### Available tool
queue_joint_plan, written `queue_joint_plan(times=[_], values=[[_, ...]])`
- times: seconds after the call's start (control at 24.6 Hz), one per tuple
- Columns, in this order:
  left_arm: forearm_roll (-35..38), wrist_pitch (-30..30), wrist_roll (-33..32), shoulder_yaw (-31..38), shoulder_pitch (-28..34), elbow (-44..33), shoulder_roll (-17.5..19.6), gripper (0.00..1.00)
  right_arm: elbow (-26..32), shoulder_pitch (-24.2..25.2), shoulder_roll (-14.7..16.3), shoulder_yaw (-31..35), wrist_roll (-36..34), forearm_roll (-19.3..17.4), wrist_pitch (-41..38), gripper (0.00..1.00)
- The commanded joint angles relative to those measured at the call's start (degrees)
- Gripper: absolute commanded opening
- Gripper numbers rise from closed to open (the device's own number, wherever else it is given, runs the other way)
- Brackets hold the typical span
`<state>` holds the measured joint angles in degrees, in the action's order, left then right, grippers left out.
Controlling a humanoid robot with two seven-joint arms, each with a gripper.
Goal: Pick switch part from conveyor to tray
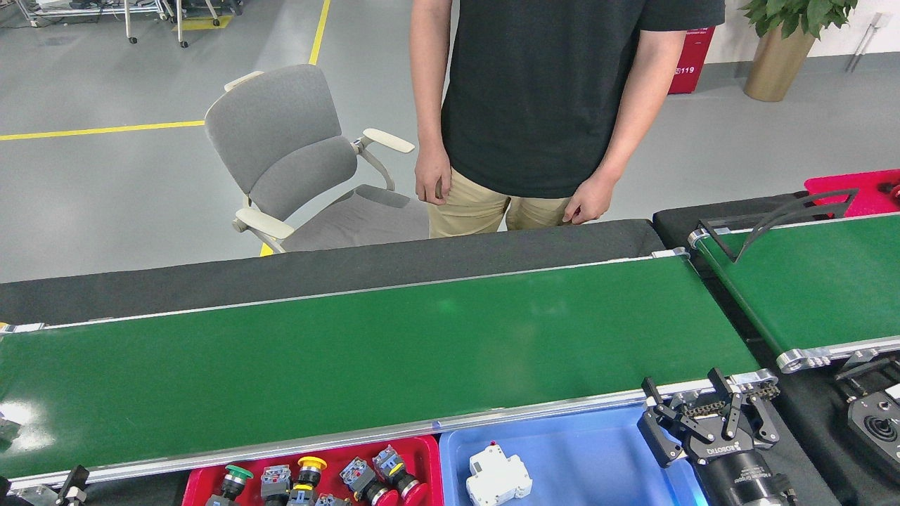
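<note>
Beside blue tray (598,457), right tool (696,422) spread wide, empty, left tool's (70,481) state unclear.

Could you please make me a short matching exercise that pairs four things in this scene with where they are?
Things:
1. white breaker
2. chair
3. plant
4. right gripper

Places:
A. far right corner of the floor, in a gold pot
B. in the blue tray
C. beside the person, beyond the conveyor
D. at the conveyor's near right end, over the blue tray's right edge

Pairs: 1-B, 2-C, 3-A, 4-D
</note>
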<state>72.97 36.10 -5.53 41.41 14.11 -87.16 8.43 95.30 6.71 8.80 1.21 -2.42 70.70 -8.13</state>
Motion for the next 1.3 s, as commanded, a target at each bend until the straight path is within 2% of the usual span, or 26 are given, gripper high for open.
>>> queue_joint_plan(times=[0.0,0.53,0.73,0.85,0.97,1.26], values=[[-0.29,0.11,0.52,0.16,-0.04,-0.56,0.54,1.00,0.94,-0.65,0.43,0.37,-0.13,-0.12,-0.13,1.00],[-0.20,0.29,0.52,0.08,0.05,-1.26,0.71,1.00,1.90,0.58,0.08,0.63,0.05,-0.12,0.22,1.00],[-0.11,1.69,0.43,-0.28,0.75,-4.25,0.45,1.00,1.90,1.55,0.08,1.16,0.05,-0.04,0.14,1.00],[0.07,1.60,0.34,-0.36,2.33,-7.68,-1.13,1.00,1.90,1.64,-0.01,1.78,0.05,-0.04,0.14,1.00],[0.15,0.81,0.34,-3.70,2.77,-9.26,-2.45,1.00,1.90,1.90,-0.10,1.78,0.22,-0.04,0.22,1.00],[3.05,-5.43,0.34,-9.94,2.68,-12.25,-3.95,1.00,1.90,2.34,-0.71,1.86,0.22,-0.04,0.22,1.00]])
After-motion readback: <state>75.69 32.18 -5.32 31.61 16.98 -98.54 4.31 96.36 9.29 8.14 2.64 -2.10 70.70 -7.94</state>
